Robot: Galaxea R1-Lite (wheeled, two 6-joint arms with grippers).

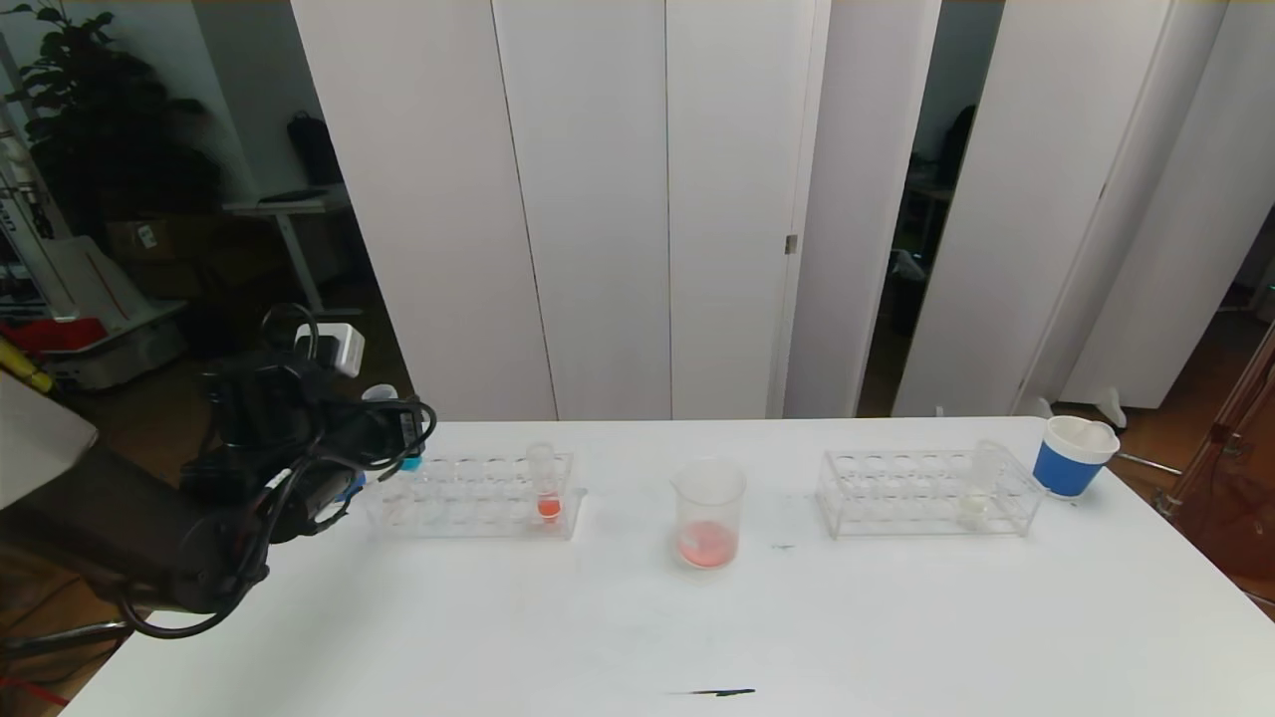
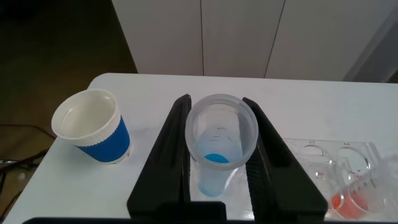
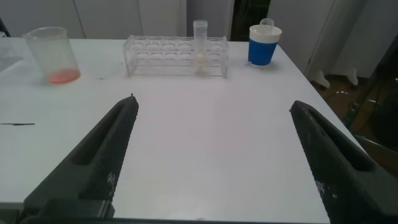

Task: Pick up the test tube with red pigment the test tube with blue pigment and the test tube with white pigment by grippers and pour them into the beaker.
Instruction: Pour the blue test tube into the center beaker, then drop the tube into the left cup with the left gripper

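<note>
My left gripper point(image 2: 216, 102) is shut on the test tube with blue pigment point(image 2: 219, 152), which stands upright at the left end of the left rack point(image 2: 323, 163). In the head view this gripper point(image 1: 393, 438) shows with the tube's rim point(image 1: 379, 394) above it. Whether the tube's bottom is clear of the rack I cannot tell. A test tube with red pigment point(image 1: 546, 490) stands at that rack's right end. The beaker point(image 1: 708, 513) at the table's middle holds pink-red liquid. The test tube with white pigment point(image 1: 980, 485) stands in the right rack point(image 1: 896, 495). My right gripper point(image 3: 214, 102) hangs open over bare table, holding nothing.
A blue-banded white cup point(image 2: 93, 127) stands next to the left rack near the table's left edge. Another such cup point(image 1: 1071, 455) stands at the far right corner. A dark streak point(image 1: 722, 691) marks the table's front. White panels stand behind the table.
</note>
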